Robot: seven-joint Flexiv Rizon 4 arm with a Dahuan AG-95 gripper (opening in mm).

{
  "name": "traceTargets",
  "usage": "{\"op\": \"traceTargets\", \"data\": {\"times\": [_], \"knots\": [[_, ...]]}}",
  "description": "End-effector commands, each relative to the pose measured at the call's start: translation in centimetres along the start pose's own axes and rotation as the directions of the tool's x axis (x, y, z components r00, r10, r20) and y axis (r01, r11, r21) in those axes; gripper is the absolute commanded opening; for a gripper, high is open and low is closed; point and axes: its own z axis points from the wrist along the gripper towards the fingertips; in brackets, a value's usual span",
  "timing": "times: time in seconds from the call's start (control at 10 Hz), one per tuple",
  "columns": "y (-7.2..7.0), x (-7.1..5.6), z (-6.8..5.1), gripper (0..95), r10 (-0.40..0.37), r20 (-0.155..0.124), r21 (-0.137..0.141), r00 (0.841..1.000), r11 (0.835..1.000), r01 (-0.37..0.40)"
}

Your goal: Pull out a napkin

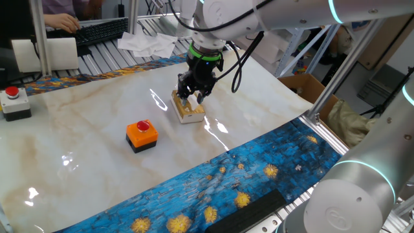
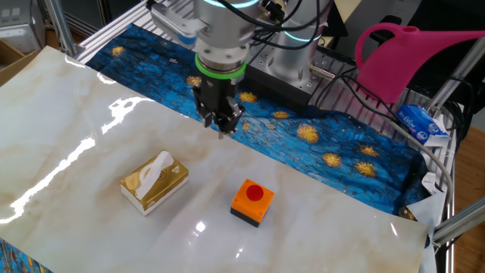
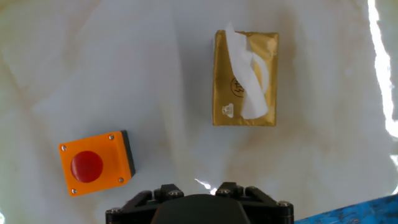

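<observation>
Claw [image 2: 221, 121] hovers well apart from boxed napkin [image 2: 158, 169].

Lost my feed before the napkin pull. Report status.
Gripper aloft, off the box, holding nothing; jaws about half open. Napkin still poking from tissue box, untouched. Orange button box beside it, not in the path.

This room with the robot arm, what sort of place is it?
Most likely a robotics lab or test bench. The arm works over a table framed in aluminium bars, a person types at a keyboard behind, and red emergency-style buttons sit nearby.
</observation>
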Motion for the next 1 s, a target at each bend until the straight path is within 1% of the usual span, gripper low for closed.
{"op": "traceTargets", "data": {"times": [0.1,0.3,0.4,0.7,0.9,1.0], "knots": [[0.06,0.04,-0.02,0.0,0.018,-0.021,-0.062,1.0,0.998,-0.019],[0.06,0.04,0.0,0.0,0.012,-0.02,-0.063,1.0,0.998,-0.014],[0.06,0.05,0.0,0.0,0.043,-0.023,-0.067,0.999,0.997,-0.045],[0.07,0.04,0.03,0.0,0.044,-0.025,-0.071,0.999,0.996,-0.046],[0.06,0.07,0.03,0.0,0.143,-0.032,-0.07,0.989,0.987,-0.145],[0.07,0.09,0.03,0.0,0.119,-0.026,-0.064,0.993,0.991,-0.12]]}}
